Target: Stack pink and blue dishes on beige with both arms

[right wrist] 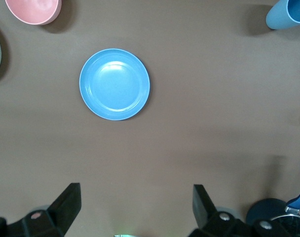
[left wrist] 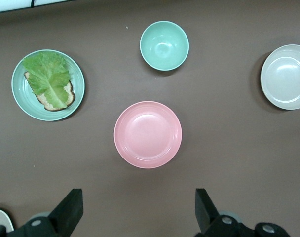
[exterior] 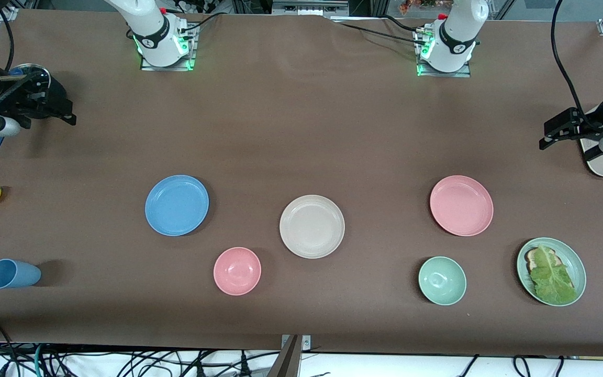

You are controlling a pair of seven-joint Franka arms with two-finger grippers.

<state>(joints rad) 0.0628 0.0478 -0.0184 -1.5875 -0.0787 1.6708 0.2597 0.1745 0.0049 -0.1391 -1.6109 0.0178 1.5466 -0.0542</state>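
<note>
Pink plate (exterior: 461,205), blue plate (exterior: 177,204), beige plate (exterior: 312,226) lie flat, separate; both grippers' fingers wide.

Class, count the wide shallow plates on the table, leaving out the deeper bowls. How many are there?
4: blue plate toward the right arm's end, beige plate in the middle, pink plate and green plate holding lettuce toward the left arm's end. None appears hidden.

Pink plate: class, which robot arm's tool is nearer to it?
Left. The left tool, open, hangs at the left arm's end of the table, well above and to the side of the pink plate. The right tool, open, waits at the right arm's end, past the blue plate.
</note>
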